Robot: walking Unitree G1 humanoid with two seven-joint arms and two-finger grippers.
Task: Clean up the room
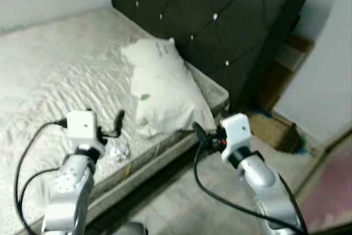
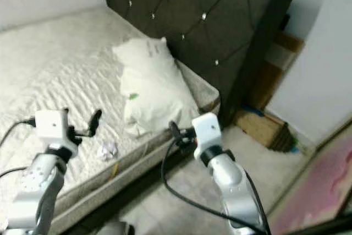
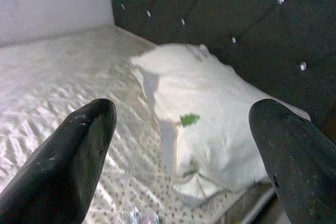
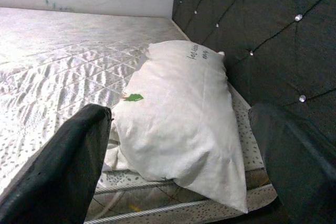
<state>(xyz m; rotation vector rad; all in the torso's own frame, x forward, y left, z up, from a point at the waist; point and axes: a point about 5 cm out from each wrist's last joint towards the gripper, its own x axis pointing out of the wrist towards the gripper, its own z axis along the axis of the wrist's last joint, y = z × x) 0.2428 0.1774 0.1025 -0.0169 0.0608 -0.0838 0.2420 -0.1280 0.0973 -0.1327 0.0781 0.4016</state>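
We stand at the corner of the bed (image 1: 49,64), both grippers raised and spread wide, holding nothing. Our left gripper (image 1: 118,122) hovers over the mattress edge, just above a crumpled scrap of paper (image 1: 119,150) lying near that edge. Our right gripper (image 1: 199,130) hangs past the bed corner, over open floor (image 1: 181,202). A white pillow (image 1: 162,89) with a small green tag lies on the mattress near the dark tufted headboard (image 1: 220,20). A cardboard box (image 1: 272,127) sits beside the headboard, its contents unclear.
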